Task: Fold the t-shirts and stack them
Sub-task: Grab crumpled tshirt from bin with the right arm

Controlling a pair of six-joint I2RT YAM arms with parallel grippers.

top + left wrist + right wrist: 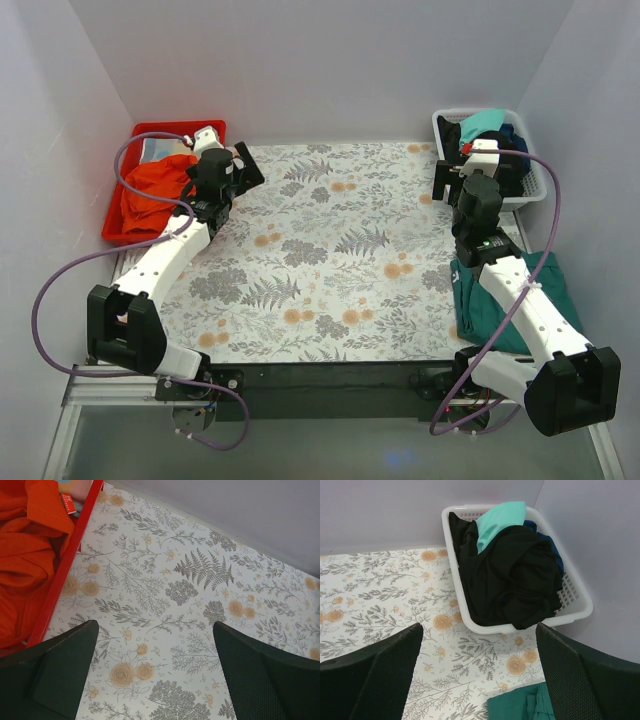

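Note:
A black t-shirt (510, 575) lies crumpled in a white basket (580, 605) at the table's back right corner. A turquoise t-shirt (497, 520) sits behind it, and a navy one (547, 540) shows at the right. A teal t-shirt (475, 310) lies flat on the table's right side, partly under the right arm. My right gripper (479, 626) hangs open just in front of the basket, above the floral cloth, holding nothing. My left gripper (155, 625) is open and empty over the table's back left, beside a red bin (65, 570).
The red bin (115, 225) at the back left holds orange cloth (155, 190) and a light blue item. White walls close in the table on the left, back and right. A floral cloth (330, 250) covers the table.

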